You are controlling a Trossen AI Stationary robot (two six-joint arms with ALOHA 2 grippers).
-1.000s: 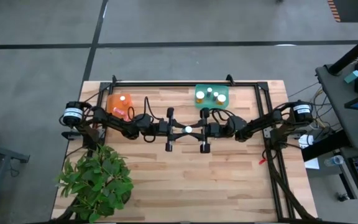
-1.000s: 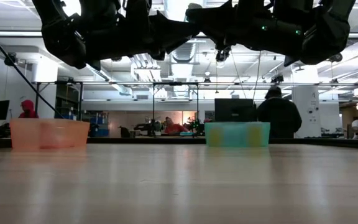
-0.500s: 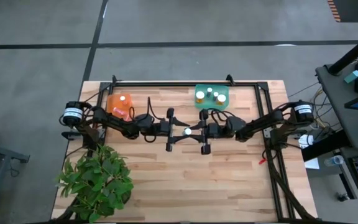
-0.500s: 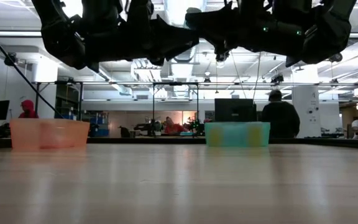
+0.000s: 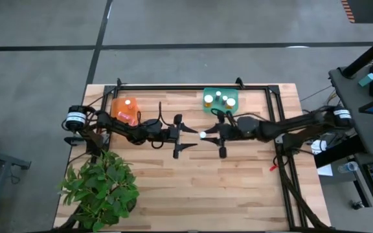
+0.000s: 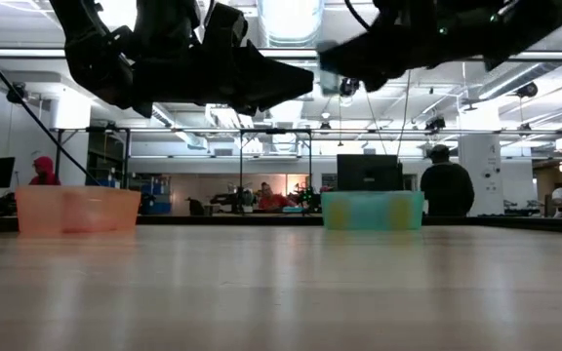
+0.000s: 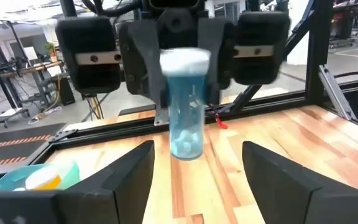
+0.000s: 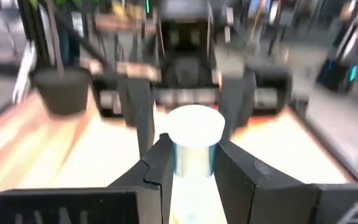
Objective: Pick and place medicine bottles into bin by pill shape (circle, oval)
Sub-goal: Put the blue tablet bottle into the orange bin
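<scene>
My right gripper (image 5: pixel 206 135) has its jaws clamped on a white-capped bottle (image 5: pixel 203 135) above mid-table (image 5: pixel 238 181); my left gripper (image 5: pixel 188 137) faces it, jaws spread, holding nothing.

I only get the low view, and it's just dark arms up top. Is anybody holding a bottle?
Observer: Yes. The right gripper is shut on a white-capped bottle, up in the air over mid-table.
Operator: Is the other arm holding it too?
Observer: No. The left gripper is open and faces the bottle, with a finger on each side, not touching it.
Operator: What's inside the green bin?
Observer: From above, four pale caps show in the green bin.
</scene>
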